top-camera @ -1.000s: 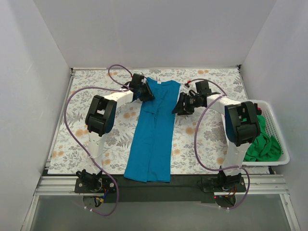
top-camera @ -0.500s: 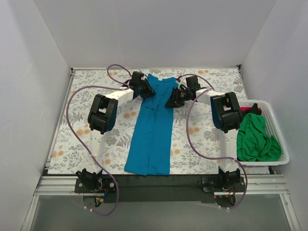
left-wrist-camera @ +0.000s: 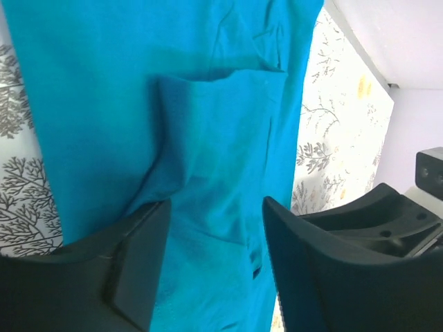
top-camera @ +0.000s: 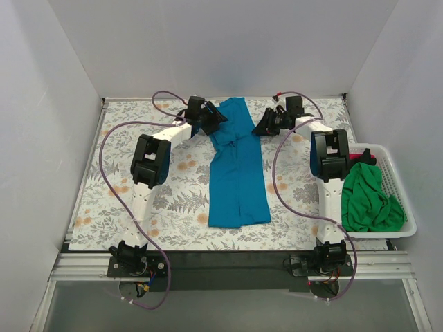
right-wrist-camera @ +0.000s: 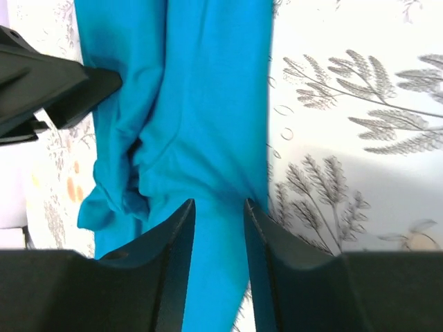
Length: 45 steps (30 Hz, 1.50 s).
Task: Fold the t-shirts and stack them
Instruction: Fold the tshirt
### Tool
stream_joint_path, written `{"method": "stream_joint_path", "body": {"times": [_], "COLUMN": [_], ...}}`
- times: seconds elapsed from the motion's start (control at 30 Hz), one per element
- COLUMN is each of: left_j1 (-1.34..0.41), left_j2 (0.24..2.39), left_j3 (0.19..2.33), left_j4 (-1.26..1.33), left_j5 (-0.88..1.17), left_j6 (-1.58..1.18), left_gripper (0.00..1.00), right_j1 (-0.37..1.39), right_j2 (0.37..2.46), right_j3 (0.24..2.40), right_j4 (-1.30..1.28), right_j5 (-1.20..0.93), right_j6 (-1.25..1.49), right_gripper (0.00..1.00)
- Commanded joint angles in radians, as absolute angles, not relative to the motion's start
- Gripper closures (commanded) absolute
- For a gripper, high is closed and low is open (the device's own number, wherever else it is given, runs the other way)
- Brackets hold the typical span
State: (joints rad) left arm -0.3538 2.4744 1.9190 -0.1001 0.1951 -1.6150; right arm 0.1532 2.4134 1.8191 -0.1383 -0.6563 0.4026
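Note:
A teal-blue t-shirt (top-camera: 239, 180), folded into a long strip, lies down the middle of the floral table. Its far end lies between both grippers. My left gripper (top-camera: 217, 122) is opening at the shirt's far left edge. In the left wrist view (left-wrist-camera: 216, 228) teal cloth (left-wrist-camera: 208, 104) fills the gap between the fingers. My right gripper (top-camera: 261, 128) is opening at the far right edge, and its wrist view (right-wrist-camera: 219, 214) shows a fold of cloth (right-wrist-camera: 208, 90) there. A green t-shirt (top-camera: 367, 200) and a bit of red-magenta shirt (top-camera: 367, 160) lie in the basket.
The white slatted basket (top-camera: 410, 211) stands at the table's right edge, beside the right arm. White walls close in the table at the back and both sides. Purple cables loop over the table from both arms. The other gripper's black fingers (right-wrist-camera: 69, 90) show in the right wrist view.
Both grippers moved toward the far edge, dragging the teal shirt up the table. Its near end left the front edge and swung right. The right arm stretched farther back.

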Motion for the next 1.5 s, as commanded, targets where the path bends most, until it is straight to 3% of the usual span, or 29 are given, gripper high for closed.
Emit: {"method": "stream_joint_path", "body": {"times": [0.0,0.23,0.43,0.7,0.97,1.47], "left_j1": [-0.342,-0.342,-0.357,-0.572,-0.793,-0.834], "left_j2": [2.476,2.344,2.105,1.607,1.413,1.345], "left_j3": [1.933,1.996,1.852,1.372,1.016,0.893], "left_j4": [-0.161,-0.167,-0.273,-0.629,-0.81,-0.759], "left_j5": [0.143,0.084,0.019,-0.205,-0.172,-0.132], "left_j6": [-1.591,-1.433,-1.339,-1.423,-1.669,-1.647], "left_gripper": [0.37,0.15,0.11,0.16,0.26,0.34], "right_j1": [0.152,0.155,0.195,0.36,0.498,0.64], "right_j2": [2.338,2.1,1.841,1.499,1.329,1.361], "right_j3": [1.835,1.682,1.392,0.993,0.816,0.747], "right_j4": [-0.251,-0.359,-0.539,-0.627,-0.626,-0.584], "right_j5": [-0.618,-0.586,-0.421,-0.261,-0.17,-0.005], "right_j6": [0.312,0.279,0.221,0.247,0.371,0.563], "right_gripper": [0.57,0.42,0.36,0.38,0.46,0.55]}}
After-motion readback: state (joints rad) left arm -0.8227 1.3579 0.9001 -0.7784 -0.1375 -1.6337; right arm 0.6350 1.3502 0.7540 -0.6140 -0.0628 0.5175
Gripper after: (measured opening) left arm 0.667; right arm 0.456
